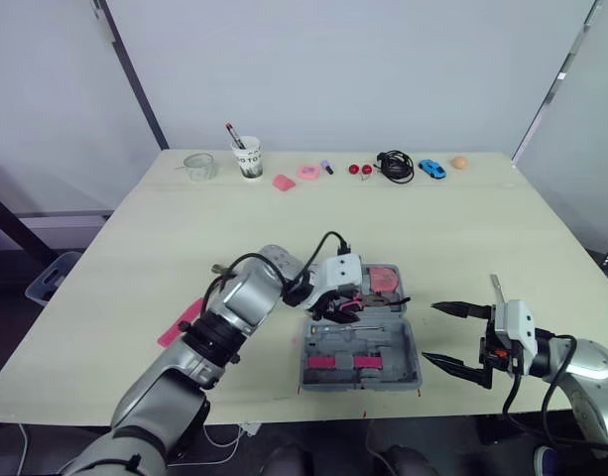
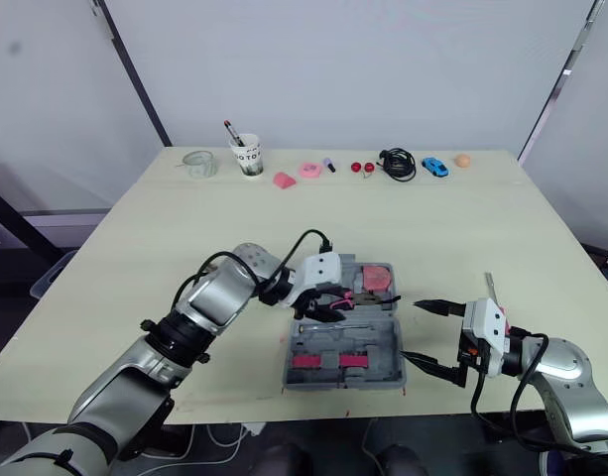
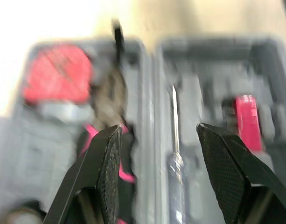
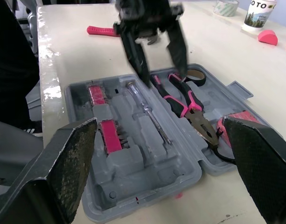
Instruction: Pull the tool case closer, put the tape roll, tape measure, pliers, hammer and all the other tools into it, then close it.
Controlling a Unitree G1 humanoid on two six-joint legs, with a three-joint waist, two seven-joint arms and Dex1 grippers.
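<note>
Left gripper (image 1: 335,308) hovers, fingers half open, over open tool case (image 4: 129,161) at lower centre of frame; right gripper (image 1: 430,332), opened wider, waits at lower right. Pliers (image 4: 184,100) and screwdriver (image 4: 147,112) lie inside. Case likely light, stiff moulded plastic; lid edge best hold for closing.

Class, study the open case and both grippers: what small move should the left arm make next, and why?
Probably lift the left gripper clear of the tool case and swing it toward the pink tool lying on the table beside that arm. It is open and empty, the pliers and screwdriver already lie in the case, and that tool is outside it.
</note>
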